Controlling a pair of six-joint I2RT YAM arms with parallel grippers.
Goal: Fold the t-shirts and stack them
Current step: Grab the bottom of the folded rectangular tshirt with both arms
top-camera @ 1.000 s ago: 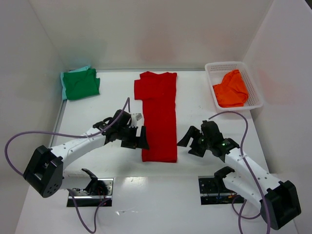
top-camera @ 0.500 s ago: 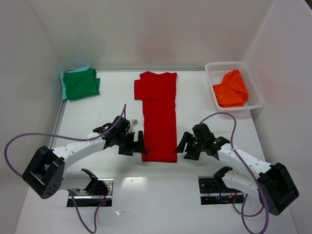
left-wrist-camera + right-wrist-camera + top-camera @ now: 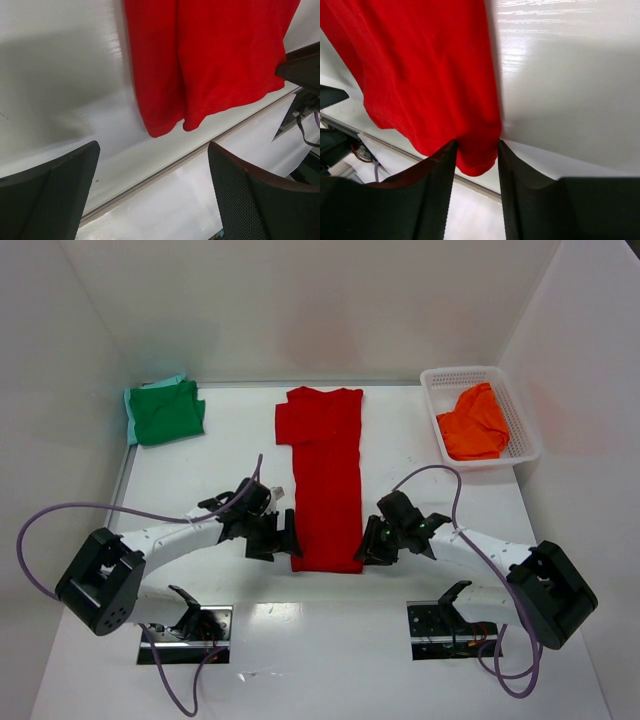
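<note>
The red t-shirt (image 3: 325,470) lies folded into a long narrow strip down the middle of the table, collar at the far end. My right gripper (image 3: 372,545) is at its near right corner; in the right wrist view (image 3: 476,145) the jaws stand narrow, with the red cloth (image 3: 420,65) filling the gap between them. My left gripper (image 3: 290,540) is wide open and empty just beside the near left corner (image 3: 165,125). The green t-shirt (image 3: 167,412) lies folded at the far left. The orange t-shirt (image 3: 473,425) lies crumpled in the basket.
The white lattice basket (image 3: 530,440) stands at the far right. A pale teal cloth edge (image 3: 130,410) shows under the green shirt. White walls close in the table on three sides. The arm bases and cables lie at the near edge.
Both grippers moved in toward the red shirt's near corners. The right one came left onto the near right corner and its jaws narrowed; the left one moved slightly nearer and stayed open.
</note>
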